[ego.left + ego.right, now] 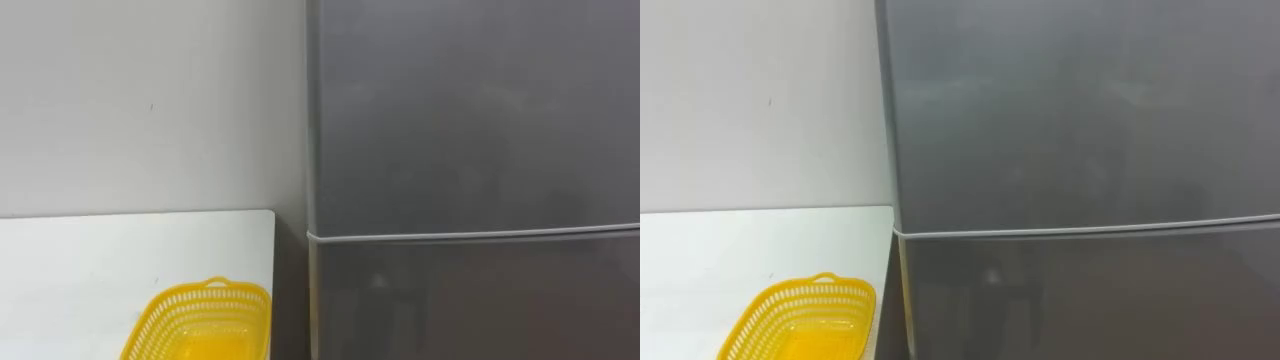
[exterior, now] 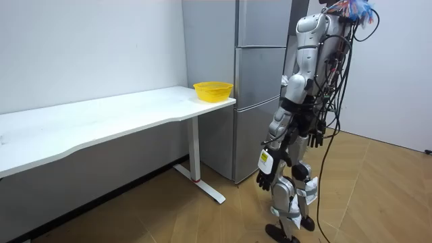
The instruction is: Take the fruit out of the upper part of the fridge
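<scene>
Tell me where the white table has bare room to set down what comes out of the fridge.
Bare tabletop runs from the yellow basket along the wall to the room view's left. Only the corner by the fridge is taken, by the basket.

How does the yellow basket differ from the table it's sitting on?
The basket is yellow; the table is white. The basket's sides are an open lattice, while the table's top is smooth and solid. The basket is small and sits at the table's end nearest the fridge; the table is long and runs along the wall. Both lie left of the fridge in the eye views.
</scene>
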